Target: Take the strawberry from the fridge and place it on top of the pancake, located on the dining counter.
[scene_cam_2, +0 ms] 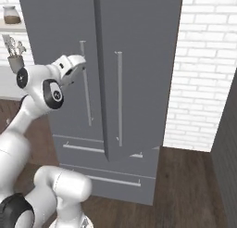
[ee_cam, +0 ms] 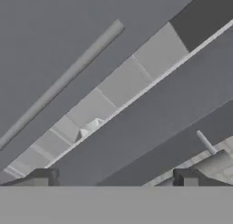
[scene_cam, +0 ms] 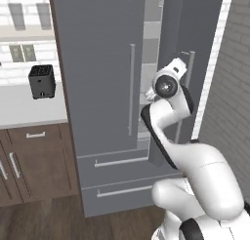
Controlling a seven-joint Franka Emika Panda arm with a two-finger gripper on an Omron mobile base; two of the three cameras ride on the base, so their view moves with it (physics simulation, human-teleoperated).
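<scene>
Robot's hand [ee_cam: 113,176], fingers spread wide and empty, apparently at the slightly ajar right door of the tall matte grey fridge [scene_cam: 102,88]

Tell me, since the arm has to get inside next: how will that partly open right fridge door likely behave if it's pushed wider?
The right fridge door is a tall flat panel, so it should swing stiffly on its hinge, not flex. It looks heavy, so it probably moves slowly. Its long bar handle looks smooth; the open gripper might slip along it.
</scene>
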